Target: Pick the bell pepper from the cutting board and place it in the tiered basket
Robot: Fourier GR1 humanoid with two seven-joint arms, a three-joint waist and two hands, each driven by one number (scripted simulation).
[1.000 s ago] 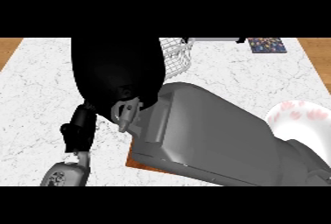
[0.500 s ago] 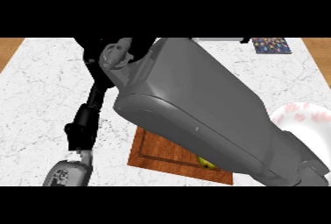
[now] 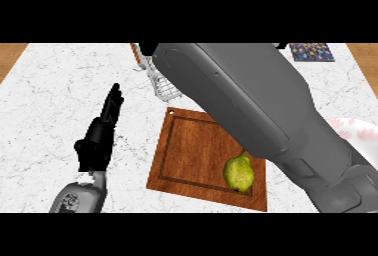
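A yellow-green bell pepper (image 3: 238,172) lies on the wooden cutting board (image 3: 190,150), near its front right corner, with nothing touching it. My right forearm (image 3: 244,100) crosses above the board from the lower right to the far edge. Only a dark sliver of the right hand (image 3: 148,48) shows at the top, over the wire tiered basket (image 3: 164,86), which the arm mostly hides. My left hand (image 3: 102,134) stands open to the left of the board, fingers straight and pointing away, holding nothing.
A white plate with pink spots (image 3: 356,131) sits at the right edge, partly behind my right arm. A dark patterned item (image 3: 310,51) lies at the far right corner. White marble counter stretches to the left of my left hand.
My right arm has swung away toward the far edge, uncovering the cutting board and the pepper. The left hand has stayed about where it was, with its fingers stretched out.
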